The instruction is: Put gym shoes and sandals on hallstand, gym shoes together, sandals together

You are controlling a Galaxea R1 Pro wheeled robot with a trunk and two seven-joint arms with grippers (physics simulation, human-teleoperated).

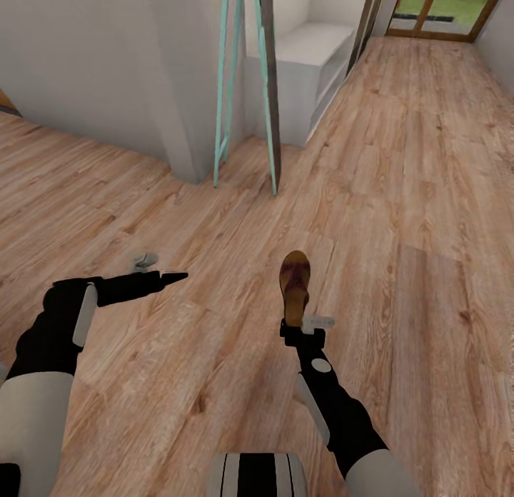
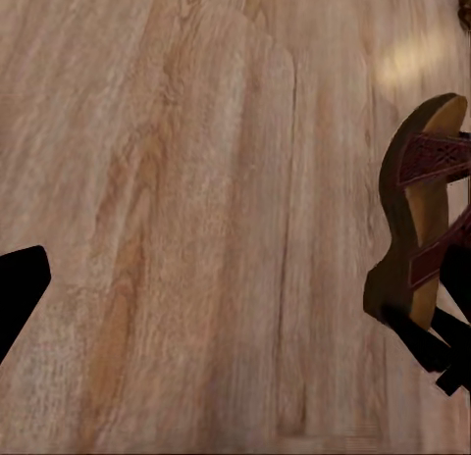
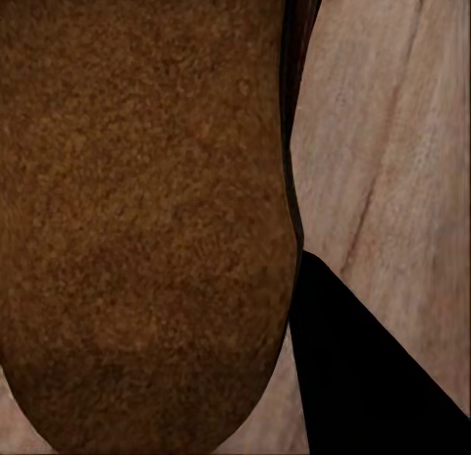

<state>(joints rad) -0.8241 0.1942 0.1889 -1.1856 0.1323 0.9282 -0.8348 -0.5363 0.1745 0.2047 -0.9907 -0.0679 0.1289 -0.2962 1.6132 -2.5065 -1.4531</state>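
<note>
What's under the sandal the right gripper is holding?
Bare corridor floor lies beneath the sandal held by the right gripper. The patch directly under its sole is hidden.

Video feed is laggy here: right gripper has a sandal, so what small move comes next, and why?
Probably roll forward toward the pale unit up the corridor. The right gripper is holding one sandal above the floor, and that unit stands well out of arm's reach.

— Where was the sandal point(image 1: 295, 286)?
— In the right gripper point(image 1: 298, 330), above the corridor floor point(image 1: 400, 218), right of the left gripper point(image 1: 171, 275).
— And ahead?
— A ladder point(image 1: 246, 90) stood beyond it, a bench point(image 1: 307, 68) behind that, against the wall.
</note>
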